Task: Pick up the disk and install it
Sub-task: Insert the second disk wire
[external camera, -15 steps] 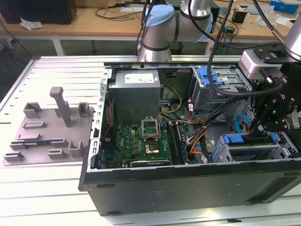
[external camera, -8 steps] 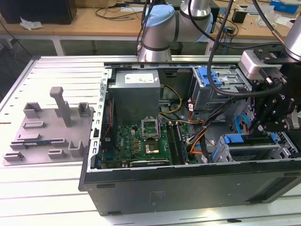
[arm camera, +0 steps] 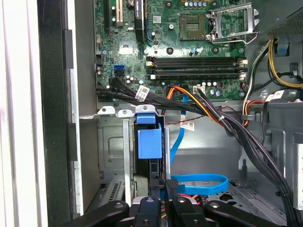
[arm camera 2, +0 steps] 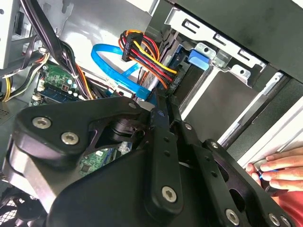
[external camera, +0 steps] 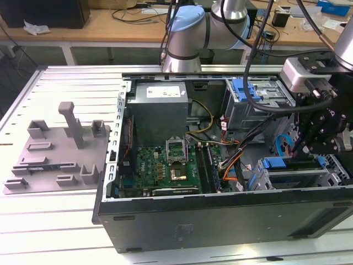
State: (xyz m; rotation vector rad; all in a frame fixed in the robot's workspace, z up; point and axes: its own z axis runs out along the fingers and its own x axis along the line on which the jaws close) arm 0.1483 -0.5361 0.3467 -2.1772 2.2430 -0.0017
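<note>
Gripper [external camera: 319,144] close above grey cage [external camera: 298,178]

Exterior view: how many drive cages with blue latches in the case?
2. One cage in the case's far corner; another nearer, under the arm's wrist. The arm may hide more.

Slatted metal table [external camera: 66,83] under open computer case [external camera: 220,221], grey fixture [external camera: 58,152]

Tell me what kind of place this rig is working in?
Likely an electronics or robotics lab. An open computer case lies on a slatted metal table, its motherboard exposed, with cluttered wooden benches behind. The gripper is down inside the case by the drive cage.
</note>
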